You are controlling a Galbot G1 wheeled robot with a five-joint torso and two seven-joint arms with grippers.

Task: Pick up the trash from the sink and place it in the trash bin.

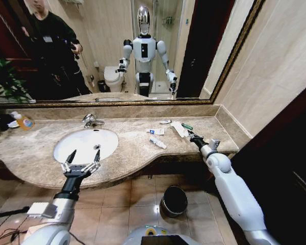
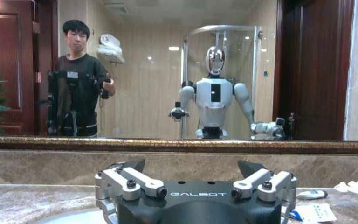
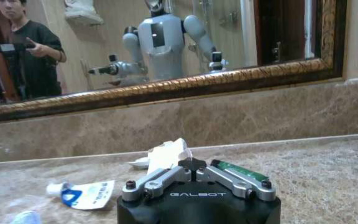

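The trash (image 1: 157, 131), about six small items, lies scattered on the countertop (image 1: 127, 148) right of the sink (image 1: 85, 144), centre of the head view: white sachets and tubes with blue marks, one green tube (image 1: 186, 126). Each gripper body reads "GALBOT". The right gripper (image 1: 190, 135) reaches level toward the green tube, fingers pressed together on a white wrapper. The left gripper (image 1: 83, 155) hovers at the basin's front edge, fingers spread. One black trash bin (image 1: 174, 200) stands on the floor, lower centre.

The sink (image 1: 85, 144) is on the left of the counter (image 1: 132, 153). The tap (image 1: 91, 121) is behind it. The trash (image 1: 157, 142) lies on the counter, right of the sink. The bin (image 1: 174, 200) sits on the floor, near us.
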